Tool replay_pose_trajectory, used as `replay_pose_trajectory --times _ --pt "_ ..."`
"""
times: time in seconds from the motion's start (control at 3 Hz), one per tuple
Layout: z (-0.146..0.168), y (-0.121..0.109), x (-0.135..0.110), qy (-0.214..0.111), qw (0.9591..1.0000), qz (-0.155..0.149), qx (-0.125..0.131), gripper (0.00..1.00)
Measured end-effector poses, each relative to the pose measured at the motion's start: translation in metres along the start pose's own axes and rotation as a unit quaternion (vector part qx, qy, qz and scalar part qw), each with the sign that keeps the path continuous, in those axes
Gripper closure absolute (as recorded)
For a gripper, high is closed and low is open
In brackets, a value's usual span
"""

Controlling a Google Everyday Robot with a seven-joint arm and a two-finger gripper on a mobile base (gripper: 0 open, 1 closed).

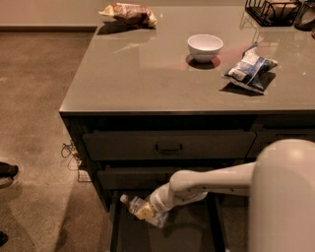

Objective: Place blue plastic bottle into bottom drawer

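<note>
The blue plastic bottle (134, 204) is held on its side in my gripper (148, 212), white cap pointing left, over the left part of the open bottom drawer (187, 234). The drawer is pulled out from the dark cabinet and shows a flat dark inside with side rails. My white arm reaches down from the right, in front of the cabinet, and hides part of the drawer's right side. The bottle sits low, just above the drawer's floor; I cannot tell whether it touches.
On the counter (147, 74) stand a white bowl (204, 47), a blue-and-white snack bag (249, 68), a brown snack bag (129, 14) and a black wire rack (273, 11). Two handled drawers (169, 145) are shut above. Cables (69, 150) lie on the floor.
</note>
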State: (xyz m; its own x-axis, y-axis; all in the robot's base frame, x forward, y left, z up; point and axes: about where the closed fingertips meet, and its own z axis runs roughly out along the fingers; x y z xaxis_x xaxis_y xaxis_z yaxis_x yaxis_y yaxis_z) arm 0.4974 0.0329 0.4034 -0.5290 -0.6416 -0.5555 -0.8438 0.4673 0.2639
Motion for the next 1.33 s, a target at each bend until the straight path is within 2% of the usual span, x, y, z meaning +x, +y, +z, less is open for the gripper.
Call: replay_pose_trajectory --times 0.33,1.0,1.33 --pt "0.037 -0.007 0.015 -0.006 1.0 0.008 0.0 1.0" --pt "0.057 -0.012 0.026 -0.003 0.9998 0.021 -0.001 1.0" --pt "0.081 -0.029 0.041 -0.011 0.9994 0.025 0.02 1.0"
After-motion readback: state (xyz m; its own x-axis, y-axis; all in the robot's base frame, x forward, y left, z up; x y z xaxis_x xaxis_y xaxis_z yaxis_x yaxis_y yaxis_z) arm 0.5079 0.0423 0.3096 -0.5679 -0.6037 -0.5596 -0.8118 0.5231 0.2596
